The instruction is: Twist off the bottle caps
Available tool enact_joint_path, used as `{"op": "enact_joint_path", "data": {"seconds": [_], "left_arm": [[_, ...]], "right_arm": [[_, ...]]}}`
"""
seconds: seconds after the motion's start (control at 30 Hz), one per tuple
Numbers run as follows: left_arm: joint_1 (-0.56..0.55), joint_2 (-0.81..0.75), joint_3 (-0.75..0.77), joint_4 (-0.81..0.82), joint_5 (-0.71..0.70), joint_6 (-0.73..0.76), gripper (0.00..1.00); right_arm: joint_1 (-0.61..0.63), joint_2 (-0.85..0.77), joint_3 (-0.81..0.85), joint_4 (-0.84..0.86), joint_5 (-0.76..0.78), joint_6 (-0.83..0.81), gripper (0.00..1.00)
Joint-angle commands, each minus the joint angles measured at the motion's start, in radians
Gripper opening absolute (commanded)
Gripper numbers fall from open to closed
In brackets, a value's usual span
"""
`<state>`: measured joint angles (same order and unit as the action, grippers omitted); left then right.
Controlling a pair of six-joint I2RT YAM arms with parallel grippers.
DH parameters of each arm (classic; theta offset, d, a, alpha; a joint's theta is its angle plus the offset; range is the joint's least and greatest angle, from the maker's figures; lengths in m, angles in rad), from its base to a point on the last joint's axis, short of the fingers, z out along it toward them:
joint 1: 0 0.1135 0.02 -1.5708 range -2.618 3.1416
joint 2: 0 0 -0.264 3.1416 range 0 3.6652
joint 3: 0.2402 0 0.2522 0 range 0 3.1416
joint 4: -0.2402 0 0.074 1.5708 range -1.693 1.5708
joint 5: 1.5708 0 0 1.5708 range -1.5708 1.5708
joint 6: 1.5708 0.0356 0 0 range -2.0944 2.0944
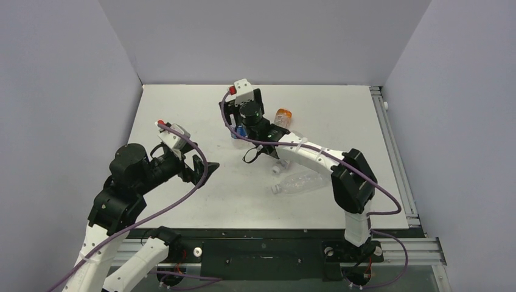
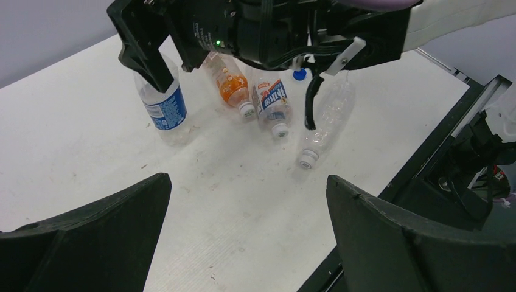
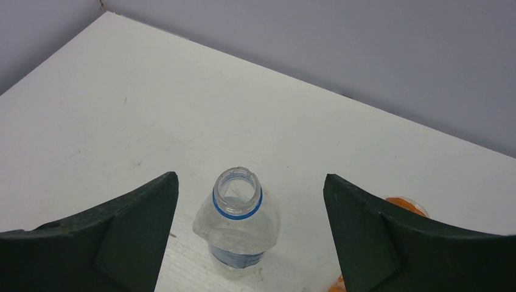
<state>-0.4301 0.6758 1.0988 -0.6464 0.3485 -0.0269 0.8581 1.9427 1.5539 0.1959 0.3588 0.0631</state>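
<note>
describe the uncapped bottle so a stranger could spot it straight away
On the white table, find the right arm's hand held out toward the far edge. Right below it stands a clear bottle with a blue label. It is the only one upright and uncapped, a blue ring round its open neck; the three others lie flat with white caps on.

On my feed the table reads as matt white board, lightly scuffed. The Pepsi bottle is thin clear plastic, glossy and crumpled (its label looks like shiny film). The right gripper has fingers of matt dark plastic. The plain bottle is ribbed, glossy and transparent. The side rail looks like bare metal.
</note>
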Motion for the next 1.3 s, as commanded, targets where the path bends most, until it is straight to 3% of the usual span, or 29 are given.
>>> {"op": "enact_joint_path", "data": {"seconds": [0.0, 0.23, 0.33, 0.47, 0.63, 1.27], "left_arm": [[0.004, 0.014, 0.049, 0.040, -0.002, -0.025, 0.97], [0.004, 0.045, 0.079, 0.041, 0.002, -0.034, 0.97], [0.004, 0.070, 0.086, 0.048, 0.021, -0.034, 0.97], [0.004, 0.102, 0.068, 0.078, 0.061, -0.004, 0.97], [0.002, 0.128, 0.044, 0.106, 0.099, 0.096, 0.97], [0.002, 0.111, 0.048, 0.097, 0.144, 0.092, 0.97]], "right_arm": [[-0.007, -0.155, -0.020, 0.001, 0.005, 0.004, 0.84], [-0.050, -0.329, -0.151, -0.025, 0.074, 0.093, 0.85], [-0.198, -0.354, -0.165, -0.109, 0.047, 0.264, 0.85], [-0.324, -0.220, -0.007, -0.369, -0.020, 0.360, 0.85], [-0.343, -0.049, 0.205, -0.593, -0.025, 0.367, 0.85], [-0.304, 0.196, 0.209, -0.635, -0.081, 0.433, 0.75]]}}
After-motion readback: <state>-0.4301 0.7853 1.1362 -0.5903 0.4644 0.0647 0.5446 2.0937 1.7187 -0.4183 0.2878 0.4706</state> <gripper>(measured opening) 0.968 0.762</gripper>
